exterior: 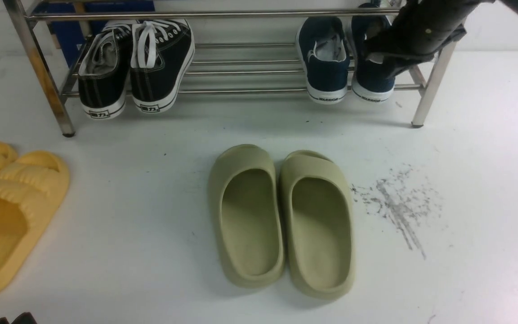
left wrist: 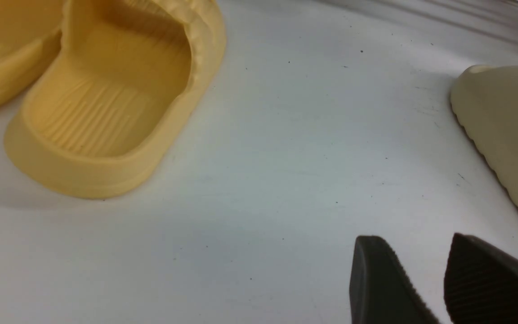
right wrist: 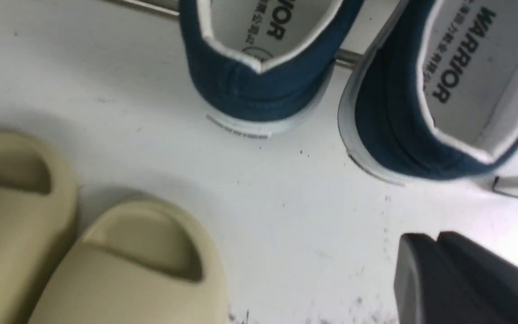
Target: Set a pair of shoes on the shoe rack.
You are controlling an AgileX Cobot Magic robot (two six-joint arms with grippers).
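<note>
Lab-like setup: shoe rack [exterior: 241, 67] on scuffed white floor [exterior: 466, 157].

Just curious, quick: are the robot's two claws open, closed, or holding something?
Left gripper: open, holding nothing.
Right gripper: closed, holding nothing.

The white floor [exterior: 151, 189] holds two green slippers [exterior: 281, 220] side by side in the middle, touching each other, toes pointing to the far side. Two yellow slippers [exterior: 7, 211] sit close together at the near left edge, well apart from the green ones. A metal shoe rack [exterior: 430, 90] stands on its legs at the far side, and gray scuff marks [exterior: 398, 202] dirty the floor just right of the green slippers.
</note>
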